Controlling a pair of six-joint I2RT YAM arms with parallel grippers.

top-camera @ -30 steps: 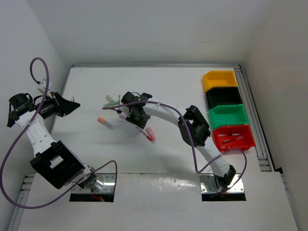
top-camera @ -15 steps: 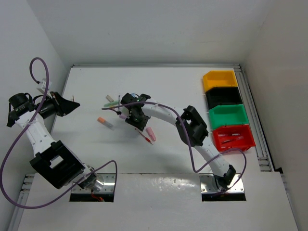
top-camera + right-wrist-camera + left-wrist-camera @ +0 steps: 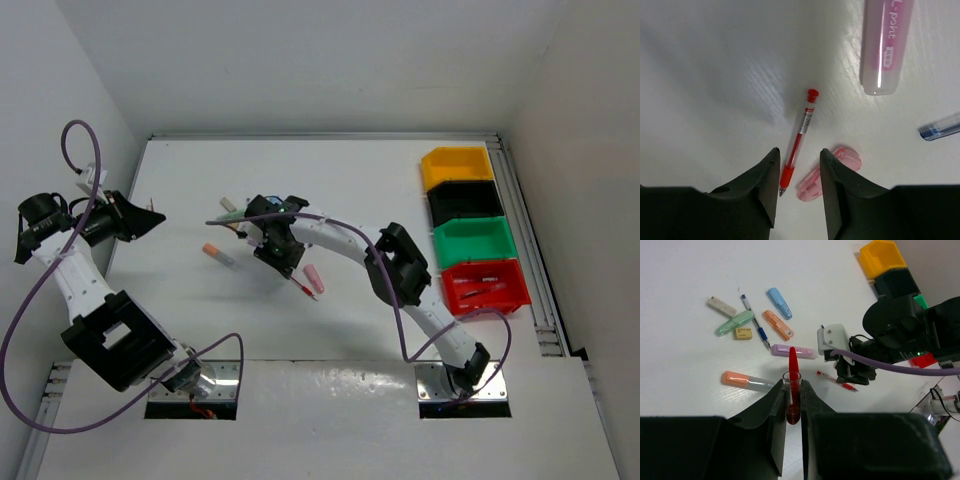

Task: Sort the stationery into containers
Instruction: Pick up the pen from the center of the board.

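From above, your right claw (image 3: 285, 258) hangs over the middle of the tabletop (image 3: 380, 170). It is well apart from the yellow bin (image 3: 458, 165), black bin (image 3: 465, 202), green bin (image 3: 472, 240) and red bin (image 3: 485, 285) lined along the right edge. Below it a loose red pen (image 3: 303, 291) lies just beside a pink marker (image 3: 314, 279). Your left claw (image 3: 148, 220) sits at the far left margin, farther from the bins than anything else. To reach them it must cross the space the right arm fills, so if you move both at once the arms or their cables could foul.

In the left wrist view, the left claw is narrow and clamped on a held red pen (image 3: 793, 360). The pen stands up between the fingers, gripped near one end. With that much length free, a quick swing could pivot it in the grip or drop it short of a bin.

In the right wrist view, the right claw's jaws stand partly apart with nothing in them. The loose red pen lies flat on the tabletop in the gap, slightly slanted, with its tip close to the left finger. The pink marker is partly hidden behind the right finger.

- If you come straight down, a finger may land on the marker or the pen tip and flick it away.
- If you close as things lie, you may pinch the marker along with the pen.
- The pen is thin and flat, so stopping too high lets the jaws shut above it or roll it aside.
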